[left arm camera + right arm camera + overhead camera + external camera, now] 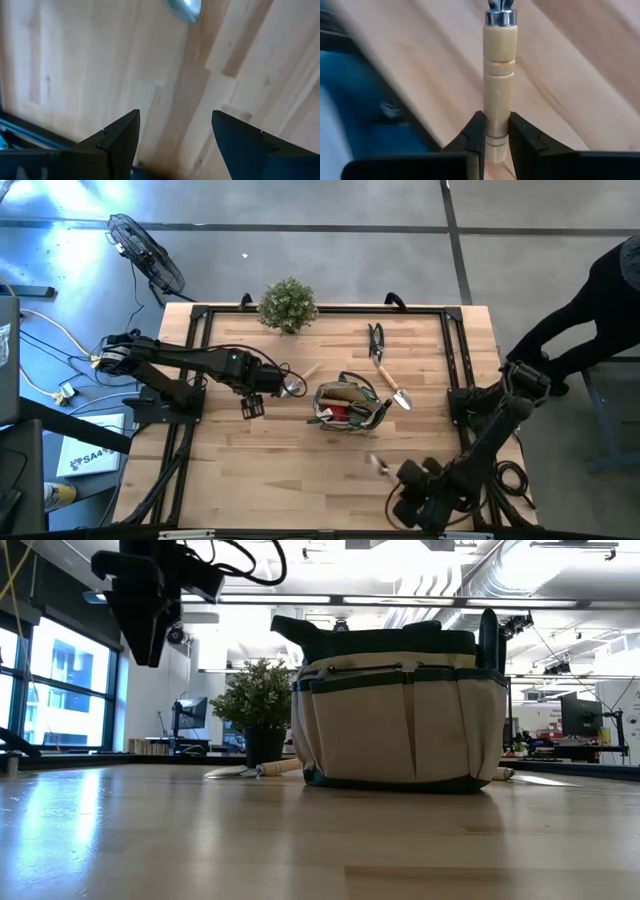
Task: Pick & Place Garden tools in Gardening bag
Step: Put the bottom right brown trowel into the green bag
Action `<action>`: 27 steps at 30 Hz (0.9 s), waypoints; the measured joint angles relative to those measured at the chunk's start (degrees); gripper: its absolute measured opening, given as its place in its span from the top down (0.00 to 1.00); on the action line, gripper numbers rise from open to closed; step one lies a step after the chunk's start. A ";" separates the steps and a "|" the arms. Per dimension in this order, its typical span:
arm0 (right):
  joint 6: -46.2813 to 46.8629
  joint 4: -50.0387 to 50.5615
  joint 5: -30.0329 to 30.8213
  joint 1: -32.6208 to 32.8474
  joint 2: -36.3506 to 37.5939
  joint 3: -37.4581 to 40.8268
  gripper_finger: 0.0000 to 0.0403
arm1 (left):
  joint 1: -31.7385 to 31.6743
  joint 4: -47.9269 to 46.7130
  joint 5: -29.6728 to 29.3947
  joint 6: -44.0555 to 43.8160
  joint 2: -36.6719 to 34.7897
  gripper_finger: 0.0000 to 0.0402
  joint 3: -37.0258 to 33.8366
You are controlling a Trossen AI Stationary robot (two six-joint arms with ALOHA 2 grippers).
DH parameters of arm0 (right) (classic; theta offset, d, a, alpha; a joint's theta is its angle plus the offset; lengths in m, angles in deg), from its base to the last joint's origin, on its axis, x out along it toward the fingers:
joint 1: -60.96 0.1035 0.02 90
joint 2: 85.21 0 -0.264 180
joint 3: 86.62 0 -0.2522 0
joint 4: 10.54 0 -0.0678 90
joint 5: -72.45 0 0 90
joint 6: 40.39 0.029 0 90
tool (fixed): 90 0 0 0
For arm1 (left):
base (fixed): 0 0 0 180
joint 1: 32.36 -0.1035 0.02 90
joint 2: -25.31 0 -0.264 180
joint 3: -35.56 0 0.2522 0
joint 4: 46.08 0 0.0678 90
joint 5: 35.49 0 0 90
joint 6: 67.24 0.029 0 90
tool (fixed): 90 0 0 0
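Observation:
The olive and tan gardening bag stands upright mid-table, with tools inside it. A wooden-handled trowel lies flat on the table left of the bag. Another trowel and the pruners lie at the bag's far right. My left gripper hangs open above bare wood, left of the first trowel, whose blade shows ahead of it. My right gripper is near the front edge, right of centre, shut on a wooden-handled tool. My right gripper pinches the tool's pale wooden handle near its free end between its two fingers. The handle runs straight out ahead of the fingertips to a metal collar. The tool's head lies outside the frame.
A bushy potted plant stands at the table's far edge, left of centre. A black frame rail runs round the table top. A person stands beyond the right edge. Bare wood lies between the bag and the near edge.

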 joint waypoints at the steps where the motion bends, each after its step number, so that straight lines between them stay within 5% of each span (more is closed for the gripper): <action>1: -3.10 -0.75 3.63 0.30 0.00 -1.58 0.89 | 0.00 0.11 0.38 -0.12 0.00 0.40 0.00; 15: -58.98 -5.92 45.43 0.36 0.11 -16.65 0.89 | 0.04 0.11 1.82 0.30 0.00 0.40 -0.02; 27: -109.70 -30.95 69.58 -6.32 0.09 -16.75 0.89 | 2.90 0.14 1.68 0.20 0.00 0.40 -0.04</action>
